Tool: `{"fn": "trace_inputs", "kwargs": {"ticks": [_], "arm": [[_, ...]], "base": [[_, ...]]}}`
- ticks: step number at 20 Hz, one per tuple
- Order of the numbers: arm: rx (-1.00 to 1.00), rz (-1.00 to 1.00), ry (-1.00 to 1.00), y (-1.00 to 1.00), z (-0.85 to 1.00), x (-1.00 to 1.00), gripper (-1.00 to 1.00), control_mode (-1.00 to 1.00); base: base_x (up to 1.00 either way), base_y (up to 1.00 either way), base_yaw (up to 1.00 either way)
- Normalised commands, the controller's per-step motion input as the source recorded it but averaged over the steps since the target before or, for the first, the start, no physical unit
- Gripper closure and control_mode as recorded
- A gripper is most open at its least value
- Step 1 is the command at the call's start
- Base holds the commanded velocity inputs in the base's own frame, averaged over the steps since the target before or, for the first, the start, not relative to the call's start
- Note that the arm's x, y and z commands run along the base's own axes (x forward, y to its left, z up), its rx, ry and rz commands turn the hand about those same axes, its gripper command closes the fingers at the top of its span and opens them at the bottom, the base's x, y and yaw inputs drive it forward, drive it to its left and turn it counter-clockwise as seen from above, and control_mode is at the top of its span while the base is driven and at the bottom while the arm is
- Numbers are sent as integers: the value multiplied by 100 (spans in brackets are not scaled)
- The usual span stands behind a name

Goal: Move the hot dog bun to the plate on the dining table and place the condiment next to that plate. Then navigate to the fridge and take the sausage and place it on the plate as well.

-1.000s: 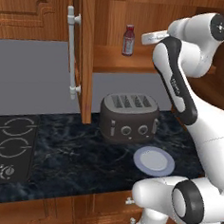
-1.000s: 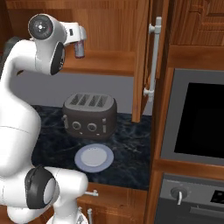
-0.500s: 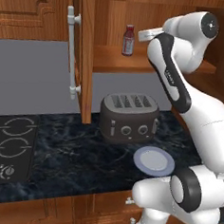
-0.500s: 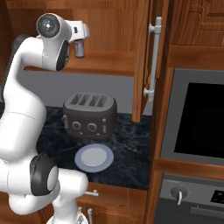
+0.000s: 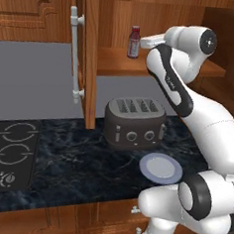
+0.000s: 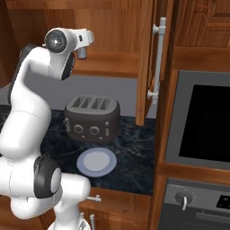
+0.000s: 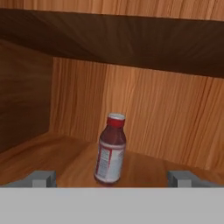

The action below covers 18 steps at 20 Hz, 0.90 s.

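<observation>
Condiment bottle [image 7: 110, 149] stands upright on the open cupboard shelf [image 5: 118, 62], ahead of the jaws and between the two fingertips [image 7: 42, 178], not touched. Jaws wide open, nothing held. Below on the desk [image 5: 80, 166]: toaster [image 5: 135, 122], small blue-grey plate [image 5: 160, 168].
</observation>
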Motion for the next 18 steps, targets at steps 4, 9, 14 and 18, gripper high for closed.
{"fn": "trace_inputs", "kwargs": {"ticks": [4, 9, 14, 18], "arm": [[2, 0, 0, 7, -5, 28, -100, -100], [7, 0, 0, 4, 0, 39, -100, -100], [2, 0, 0, 5, -3, 39, -100, -100], [0, 0, 1, 10, -22, 34, -100, -100]], "base": [[0, 0, 0], [0, 0, 0], [0, 0, 0], [0, 0, 0]]}}
